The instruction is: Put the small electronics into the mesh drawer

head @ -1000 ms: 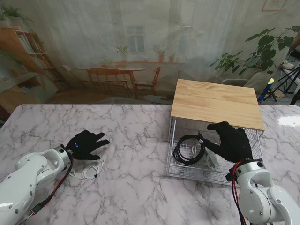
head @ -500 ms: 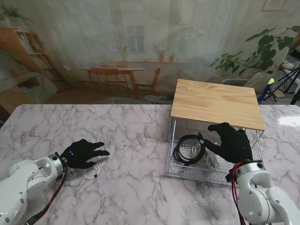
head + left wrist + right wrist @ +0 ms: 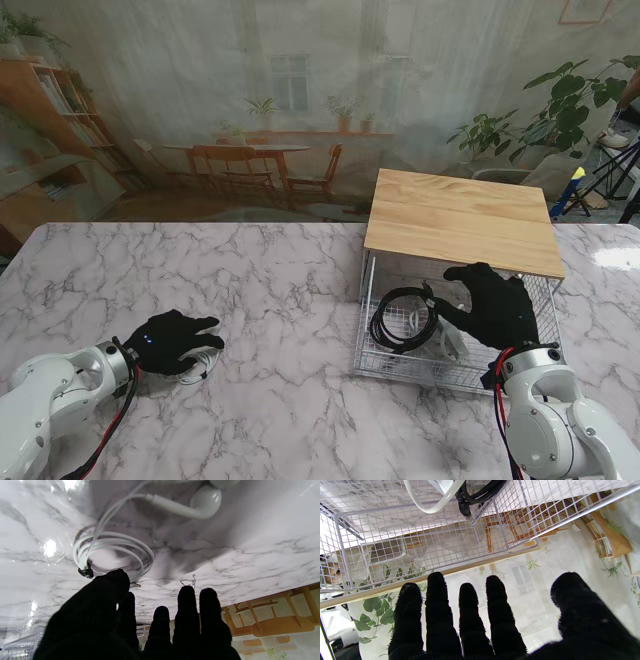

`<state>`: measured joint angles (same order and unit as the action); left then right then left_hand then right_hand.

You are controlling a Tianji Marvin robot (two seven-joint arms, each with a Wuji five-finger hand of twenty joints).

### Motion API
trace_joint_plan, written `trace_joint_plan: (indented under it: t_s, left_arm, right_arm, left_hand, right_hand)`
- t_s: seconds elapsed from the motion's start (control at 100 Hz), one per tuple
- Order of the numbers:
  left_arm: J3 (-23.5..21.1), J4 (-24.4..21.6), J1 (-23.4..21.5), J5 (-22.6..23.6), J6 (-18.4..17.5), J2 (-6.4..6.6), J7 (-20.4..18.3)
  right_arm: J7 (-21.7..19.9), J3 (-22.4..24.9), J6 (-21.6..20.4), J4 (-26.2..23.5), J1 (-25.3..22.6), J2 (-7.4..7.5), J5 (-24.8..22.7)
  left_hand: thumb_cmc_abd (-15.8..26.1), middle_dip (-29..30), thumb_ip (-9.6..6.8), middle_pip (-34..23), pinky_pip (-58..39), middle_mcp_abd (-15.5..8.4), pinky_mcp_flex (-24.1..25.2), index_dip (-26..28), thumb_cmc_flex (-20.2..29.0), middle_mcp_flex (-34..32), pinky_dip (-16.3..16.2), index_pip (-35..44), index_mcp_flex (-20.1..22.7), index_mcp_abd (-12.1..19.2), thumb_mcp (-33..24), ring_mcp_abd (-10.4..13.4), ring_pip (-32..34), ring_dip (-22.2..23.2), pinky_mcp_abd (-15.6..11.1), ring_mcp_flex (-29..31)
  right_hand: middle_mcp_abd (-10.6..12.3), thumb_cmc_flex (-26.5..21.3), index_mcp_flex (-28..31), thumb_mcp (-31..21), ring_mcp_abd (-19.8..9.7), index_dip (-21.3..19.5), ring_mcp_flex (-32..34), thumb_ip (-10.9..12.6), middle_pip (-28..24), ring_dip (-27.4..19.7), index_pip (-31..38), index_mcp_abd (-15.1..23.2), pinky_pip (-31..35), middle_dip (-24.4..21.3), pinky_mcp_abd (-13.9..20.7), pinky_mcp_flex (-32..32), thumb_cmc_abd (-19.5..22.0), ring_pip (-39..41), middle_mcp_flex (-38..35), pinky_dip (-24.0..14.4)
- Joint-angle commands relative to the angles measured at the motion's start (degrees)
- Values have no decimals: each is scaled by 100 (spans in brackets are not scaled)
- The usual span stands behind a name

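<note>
The left hand (image 3: 165, 341), black-gloved, is pulling back toward me vs. a sec ago and is now sitting right over the coiled white wired earphones (image 3: 112, 552) on the marble table (image 3: 280, 290); fingers (image 3: 186, 610) are spread, nothing gripped yet, so I judge it's lining up a grab, pickup not yet done. The right hand (image 3: 497, 305) is hardly moving, hovering over the white wire-mesh drawer (image 3: 372, 345) w/ fingers apart and empty. Count: 1 earphone set outside the drawer, still to load; inside, 1 coiled black cable (image 3: 400, 318) and 1 white item (image 3: 452, 340) beside it, type unclear. 1 drawer under 1 light wooden top (image 3: 460, 218).
</note>
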<state>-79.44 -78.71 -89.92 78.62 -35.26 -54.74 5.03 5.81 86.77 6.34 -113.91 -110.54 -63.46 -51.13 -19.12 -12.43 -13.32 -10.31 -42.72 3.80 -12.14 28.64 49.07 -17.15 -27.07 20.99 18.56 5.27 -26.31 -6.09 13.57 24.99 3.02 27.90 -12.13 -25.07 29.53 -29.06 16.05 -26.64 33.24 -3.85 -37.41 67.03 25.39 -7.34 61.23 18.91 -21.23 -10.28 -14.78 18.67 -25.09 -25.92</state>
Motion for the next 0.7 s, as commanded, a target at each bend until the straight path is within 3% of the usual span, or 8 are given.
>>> trace_joint_plan:
  t_s: [0.0,0.08,0.19,0.27,0.33,0.5,0.69]
  left_arm:
    - [99,73,18,126,49,54,113]
    - [142,138,40,-40,87,25,11]
    - [203,185,70,-33,167,33,-22]
    - [239,214,85,-67,184,32,-65]
    - [252,222,86,-72,189,32,-76]
    - [334,304,107,-25,222,44,123]
    - [483,379,156,90,308,79,172]
  right_arm:
    - [8,-17,34,31,-22,-11,-9]
    - [8,-25,41,43,-12,-11,0]
    - [26,-33,46,58,-6,-14,9]
    - [43,-42,66,62,-4,-17,12]
    - [53,-43,71,65,-7,-18,5]
    - [80,-45,81,63,-11,-22,6]
    - [119,-47,93,61,-14,-34,56]
  left_hand:
    - [-169,-117,187,-120,-131,-68,-12,-237,92,-36,-96,-259,-59,-55,116,87,4,79,-268,-87]
    - [-158,-115,413,-140,-101,-39,-54,-742,344,-14,-9,-768,-240,-60,298,84,-12,28,-372,-91]
    - [-120,-71,482,-125,-127,-3,-122,-1215,503,60,68,-1121,-364,-26,345,92,-2,-24,-408,-62]
    - [-99,-53,509,-121,-156,-3,-140,-1274,599,81,75,-1066,-259,39,349,80,13,-28,-389,-52]
    - [-53,-41,646,-155,-203,-17,-136,-1190,750,43,85,-692,-114,106,485,81,33,-36,-384,-43]
    - [9,-222,1039,-335,-357,9,-217,-26,998,-183,49,836,542,33,1048,96,116,11,-386,67]
    - [-150,-697,1205,-576,-465,21,-277,2011,1244,-393,21,2251,258,23,1407,76,224,109,-367,187]
  right_hand:
    - [16,72,-202,74,73,-52,-227,108,133,-27,73,154,-102,-11,-54,118,95,-490,77,69]
    - [6,87,-209,79,81,-49,-227,107,132,-27,75,149,-107,-8,-52,124,94,-490,77,68]
    - [10,97,-208,86,77,-46,-230,109,134,-28,81,154,-112,-7,-58,130,87,-490,78,64]
    - [10,98,-212,88,78,-42,-231,110,132,-28,81,158,-113,-5,-57,130,89,-490,73,60]
    - [9,96,-214,92,77,-40,-236,110,134,-30,83,151,-112,-5,-51,131,91,-492,77,56]
    - [6,87,-216,100,79,-35,-239,113,132,-31,85,152,-120,-2,-58,143,88,-493,76,51]
    - [0,78,-221,100,83,-32,-234,115,133,-30,88,147,-128,-1,-62,149,96,-491,79,47]
